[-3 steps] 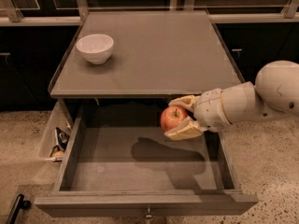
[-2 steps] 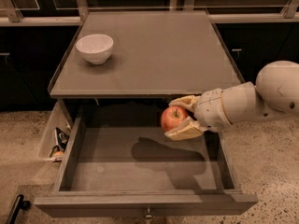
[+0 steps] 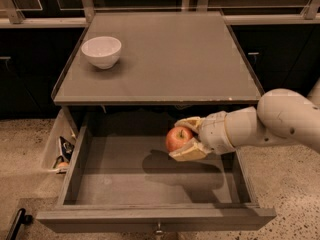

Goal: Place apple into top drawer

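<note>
The red-orange apple (image 3: 178, 138) is held between the two tan fingers (image 3: 190, 152) of my gripper (image 3: 184, 137), which is shut on it. The white arm reaches in from the right. Gripper and apple hang above the back right part of the open top drawer (image 3: 130, 181), just in front of the counter's front edge. The drawer is pulled fully out, with a flat grey bottom, low walls and a small metal knob (image 3: 159, 229) on its front. The apple's shadow falls on the drawer floor below it.
A white bowl (image 3: 101, 51) stands at the back left of the grey counter top (image 3: 180, 59). A side bin (image 3: 61, 149) left of the drawer holds small packets. Dark cabinets stand behind, speckled floor on both sides.
The gripper with the apple has dropped slightly lower toward the drawer; nothing else has moved.
</note>
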Tool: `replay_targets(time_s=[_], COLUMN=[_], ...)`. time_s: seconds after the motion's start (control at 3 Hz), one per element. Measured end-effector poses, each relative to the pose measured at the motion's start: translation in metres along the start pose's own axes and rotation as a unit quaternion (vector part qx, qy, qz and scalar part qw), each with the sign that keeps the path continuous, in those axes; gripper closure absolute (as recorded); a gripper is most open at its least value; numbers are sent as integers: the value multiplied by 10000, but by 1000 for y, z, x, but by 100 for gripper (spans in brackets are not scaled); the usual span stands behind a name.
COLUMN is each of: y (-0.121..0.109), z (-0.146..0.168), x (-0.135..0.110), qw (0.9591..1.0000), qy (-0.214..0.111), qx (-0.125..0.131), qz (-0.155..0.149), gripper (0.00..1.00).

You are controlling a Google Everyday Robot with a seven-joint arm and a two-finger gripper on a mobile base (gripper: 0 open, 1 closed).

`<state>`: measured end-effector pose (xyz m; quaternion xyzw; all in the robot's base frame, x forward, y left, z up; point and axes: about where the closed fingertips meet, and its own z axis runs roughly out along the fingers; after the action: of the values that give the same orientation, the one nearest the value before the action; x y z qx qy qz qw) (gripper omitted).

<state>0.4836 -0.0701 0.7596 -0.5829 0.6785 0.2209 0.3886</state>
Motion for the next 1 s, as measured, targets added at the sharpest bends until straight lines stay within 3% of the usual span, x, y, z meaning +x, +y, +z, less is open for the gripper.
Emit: replay_targets(time_s=[1.0], y=[13], z=[48], x=[68], qw=[9996], qy=[-98], qx=[70], qz=[250], gripper=[100])
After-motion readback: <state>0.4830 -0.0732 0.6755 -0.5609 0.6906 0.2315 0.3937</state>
